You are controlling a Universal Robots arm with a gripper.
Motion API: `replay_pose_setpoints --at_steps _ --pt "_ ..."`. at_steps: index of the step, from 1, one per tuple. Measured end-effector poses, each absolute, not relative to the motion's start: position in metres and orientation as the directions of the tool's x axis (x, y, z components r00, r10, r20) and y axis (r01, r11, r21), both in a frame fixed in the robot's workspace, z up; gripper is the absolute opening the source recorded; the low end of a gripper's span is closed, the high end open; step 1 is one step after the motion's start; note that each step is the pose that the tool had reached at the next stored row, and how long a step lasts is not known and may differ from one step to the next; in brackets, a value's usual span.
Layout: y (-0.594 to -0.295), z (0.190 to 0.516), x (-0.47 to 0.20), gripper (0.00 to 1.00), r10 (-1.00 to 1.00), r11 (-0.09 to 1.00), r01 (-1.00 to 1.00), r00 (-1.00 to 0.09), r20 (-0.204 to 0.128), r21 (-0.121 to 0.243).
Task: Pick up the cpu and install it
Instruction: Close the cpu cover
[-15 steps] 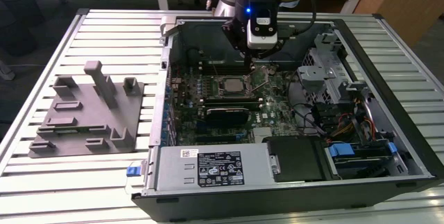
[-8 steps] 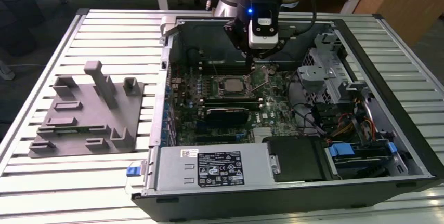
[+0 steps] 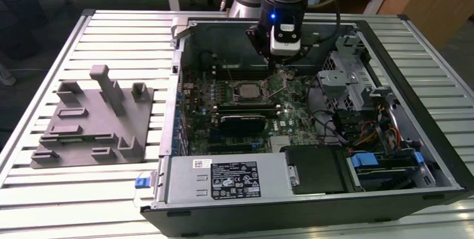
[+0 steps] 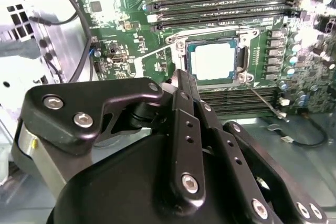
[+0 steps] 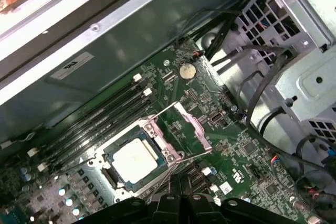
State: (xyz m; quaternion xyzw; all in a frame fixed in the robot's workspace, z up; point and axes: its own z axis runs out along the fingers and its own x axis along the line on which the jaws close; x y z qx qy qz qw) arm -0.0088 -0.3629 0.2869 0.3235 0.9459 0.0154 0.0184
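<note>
The cpu [image 3: 246, 90] [image 4: 212, 61] [image 5: 135, 161], a small silvery square, lies flat inside the black motherboard socket [image 4: 242, 59] [image 5: 107, 174]. The socket's metal load plate [image 5: 190, 127] stands swung open beside it, and a thin lever wire [image 4: 265, 103] sticks out. My gripper [image 3: 285, 66] [image 4: 180, 77] [image 5: 181, 184] hangs above the board, a little to the exterior view's right of the cpu and apart from it. Its fingers are shut together with nothing between them.
The open computer case [image 3: 172, 111] lies on a slatted table. A drive cage [image 3: 356, 89] and cables [image 5: 260, 85] crowd the exterior view's right, and a power supply [image 3: 222, 179] sits at the front. Memory slots [image 4: 226, 3] run beside the socket. A grey fixture [image 3: 92, 122] sits left.
</note>
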Motion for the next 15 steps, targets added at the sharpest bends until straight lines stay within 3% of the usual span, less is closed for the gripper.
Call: replay_pose_setpoints --at_steps 15 --pt "-0.36 0.2808 -0.0023 0.11 0.669 0.743 0.668 -0.742 -0.025 0.041"
